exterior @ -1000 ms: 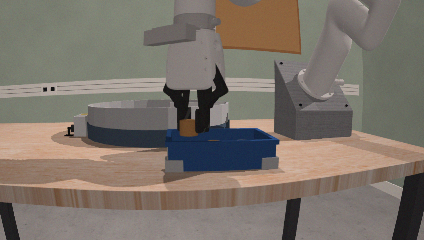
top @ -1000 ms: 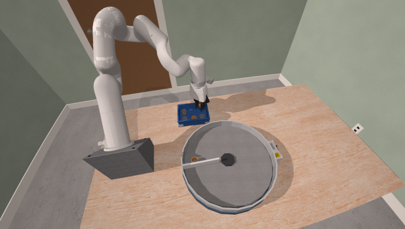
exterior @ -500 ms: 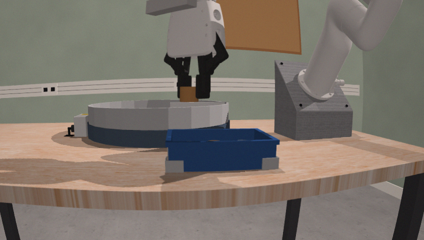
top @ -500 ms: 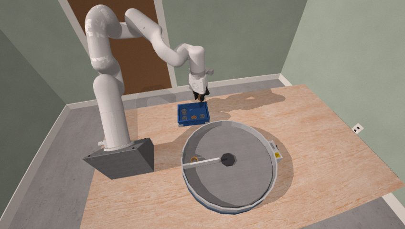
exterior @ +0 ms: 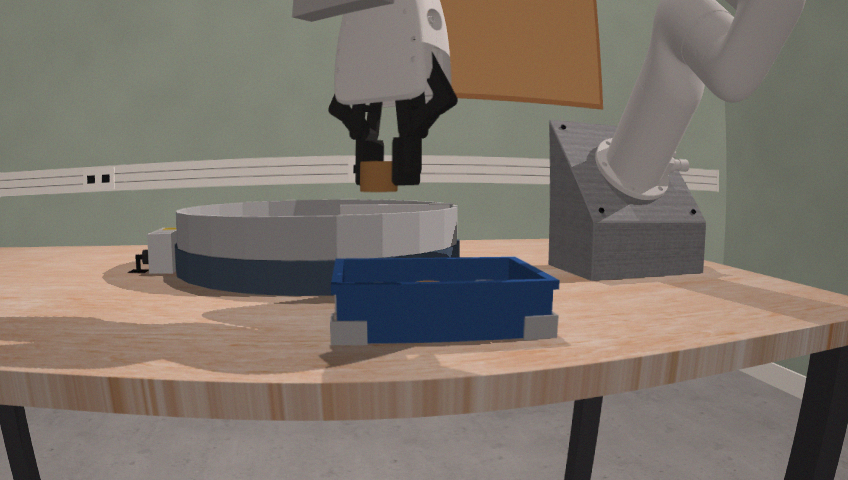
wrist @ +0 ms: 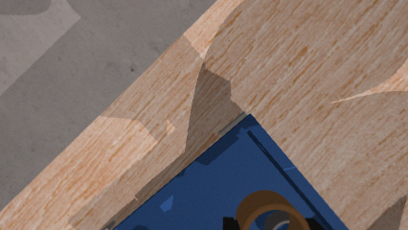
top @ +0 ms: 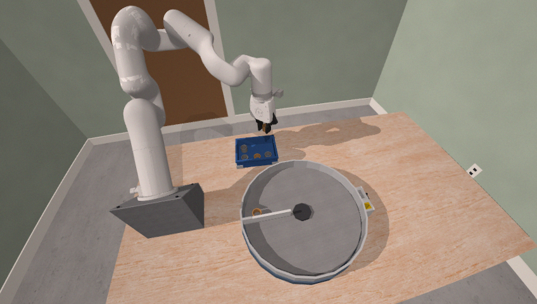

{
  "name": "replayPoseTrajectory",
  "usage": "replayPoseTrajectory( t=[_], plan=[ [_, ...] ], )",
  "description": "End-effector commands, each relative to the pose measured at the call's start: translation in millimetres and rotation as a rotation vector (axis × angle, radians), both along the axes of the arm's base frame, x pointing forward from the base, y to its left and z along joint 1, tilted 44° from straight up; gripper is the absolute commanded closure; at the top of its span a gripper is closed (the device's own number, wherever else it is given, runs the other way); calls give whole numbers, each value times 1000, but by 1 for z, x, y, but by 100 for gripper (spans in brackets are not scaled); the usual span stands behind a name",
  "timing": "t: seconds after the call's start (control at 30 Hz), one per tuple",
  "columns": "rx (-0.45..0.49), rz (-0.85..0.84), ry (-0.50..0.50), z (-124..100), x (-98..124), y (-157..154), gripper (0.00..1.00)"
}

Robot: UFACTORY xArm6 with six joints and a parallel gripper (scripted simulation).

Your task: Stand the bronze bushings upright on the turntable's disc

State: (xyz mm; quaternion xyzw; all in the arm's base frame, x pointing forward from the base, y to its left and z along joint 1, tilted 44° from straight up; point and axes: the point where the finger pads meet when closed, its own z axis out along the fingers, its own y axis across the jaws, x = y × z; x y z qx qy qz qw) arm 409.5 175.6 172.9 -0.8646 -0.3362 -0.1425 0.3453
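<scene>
My gripper (exterior: 383, 172) is shut on a bronze bushing (exterior: 377, 176) and holds it upright, well above the blue crate (exterior: 443, 297). The bushing also shows in the wrist view (wrist: 272, 213) as a bronze ring over the crate's corner. In the crate (top: 256, 151) one bronze bushing (top: 257, 156) stands between steel bushings (top: 244, 147) (top: 268, 154). The turntable (top: 303, 215) lies in front of the crate. One bronze bushing (top: 256, 211) stands on its grey disc at the left, beside the white bar (top: 266, 215). The dark hub (top: 302, 211) sits at the disc's middle.
The turntable has a raised grey rim (exterior: 315, 226) and a small control box (top: 365, 201) on its right side. The arm's grey base block (top: 161, 215) stands left of the turntable. The table's far edge runs just behind the crate.
</scene>
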Motion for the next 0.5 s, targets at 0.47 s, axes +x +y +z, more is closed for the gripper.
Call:
replayPoseTrajectory(
  t=[0.47],
  plan=[
    [0, -1, -3, -10, 0, -13, 100]
  ],
)
